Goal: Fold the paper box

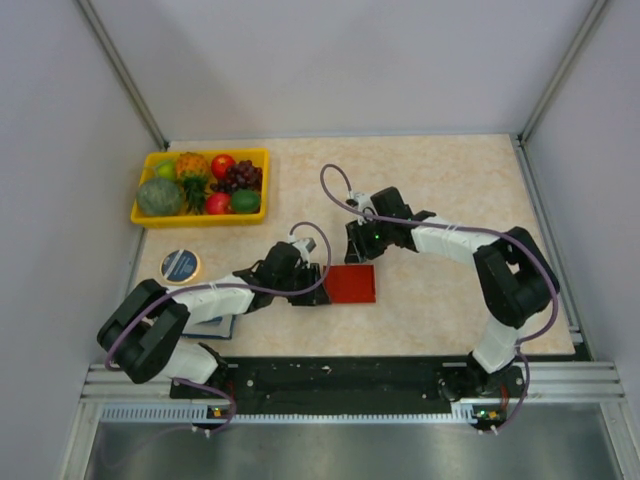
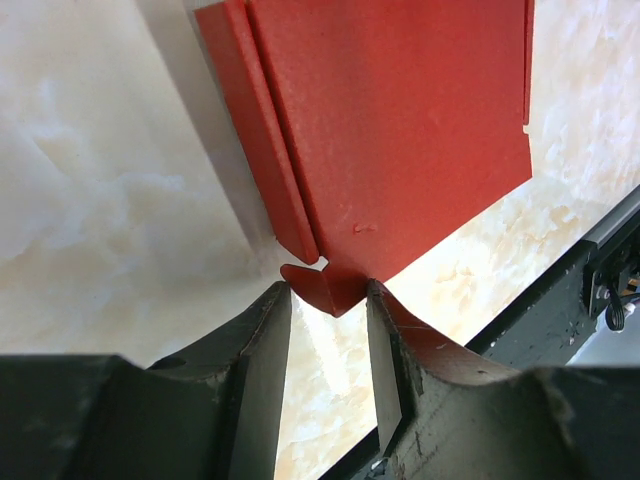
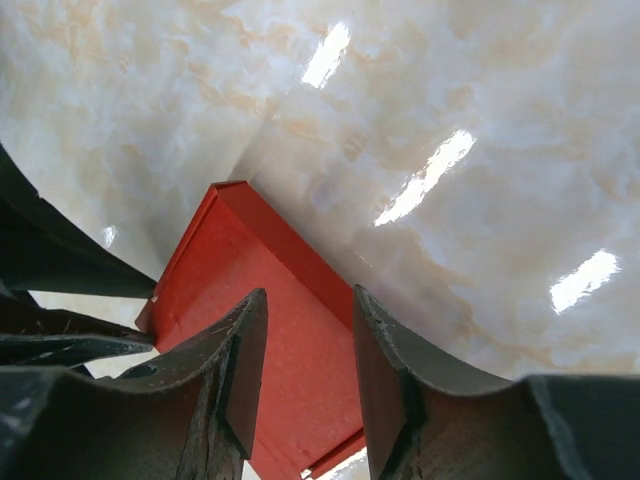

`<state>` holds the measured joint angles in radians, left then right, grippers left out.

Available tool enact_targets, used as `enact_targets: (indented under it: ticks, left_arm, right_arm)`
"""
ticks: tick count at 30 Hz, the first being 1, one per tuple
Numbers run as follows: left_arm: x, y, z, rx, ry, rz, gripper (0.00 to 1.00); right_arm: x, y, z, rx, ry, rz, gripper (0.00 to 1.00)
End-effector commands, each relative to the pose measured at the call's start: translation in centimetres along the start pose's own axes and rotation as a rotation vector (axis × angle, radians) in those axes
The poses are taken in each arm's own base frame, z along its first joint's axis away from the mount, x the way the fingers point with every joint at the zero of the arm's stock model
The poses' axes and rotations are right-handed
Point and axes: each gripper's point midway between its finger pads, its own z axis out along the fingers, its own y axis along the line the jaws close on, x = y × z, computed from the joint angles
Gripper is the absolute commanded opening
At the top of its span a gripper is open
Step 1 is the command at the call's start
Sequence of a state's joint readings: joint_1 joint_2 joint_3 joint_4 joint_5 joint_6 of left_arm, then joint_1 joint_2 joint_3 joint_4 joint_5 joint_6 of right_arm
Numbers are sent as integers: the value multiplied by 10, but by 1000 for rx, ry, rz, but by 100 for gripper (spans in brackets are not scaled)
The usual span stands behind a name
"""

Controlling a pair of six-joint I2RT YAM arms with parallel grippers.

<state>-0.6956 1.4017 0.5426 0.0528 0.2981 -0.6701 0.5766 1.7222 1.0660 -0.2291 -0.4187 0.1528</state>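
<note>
The paper box [image 1: 352, 283] is a flat red cardboard piece lying on the table between the two arms. In the left wrist view the paper box [image 2: 400, 130] has a raised flap along its left edge. A small bent corner tab [image 2: 322, 288] sits right at the tips of my left gripper [image 2: 328, 288], whose jaws stand apart and do not clamp it. From above, my left gripper [image 1: 305, 278] is at the box's left edge. My right gripper [image 1: 358, 246] hovers at its far edge. My right gripper [image 3: 310, 295] is open over the red panel [image 3: 215, 270], with nothing held.
A yellow tray [image 1: 200, 217] of fruit stands at the back left. A round blue-and-white disc [image 1: 181, 265] lies behind the left arm, and a blue notebook [image 1: 215, 325] lies under that arm. The black rail [image 1: 350, 375] runs along the near edge.
</note>
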Motion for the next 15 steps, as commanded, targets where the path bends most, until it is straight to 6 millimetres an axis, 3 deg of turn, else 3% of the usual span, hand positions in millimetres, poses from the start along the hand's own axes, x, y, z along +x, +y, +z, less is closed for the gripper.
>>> enact_targets:
  ticks: [1,7,15]
  left_arm:
    - [-21,-20,-2,62,-49,47,41]
    - [-22,-24,0,95,-42,18,34]
    - [-21,-36,-1,166,-30,-27,34]
  right_arm:
    - [-2,13,12,-65,19,5,37]
    - [6,1,17,-1,13,65,33]
    - [12,-7,22,53,17,113,31]
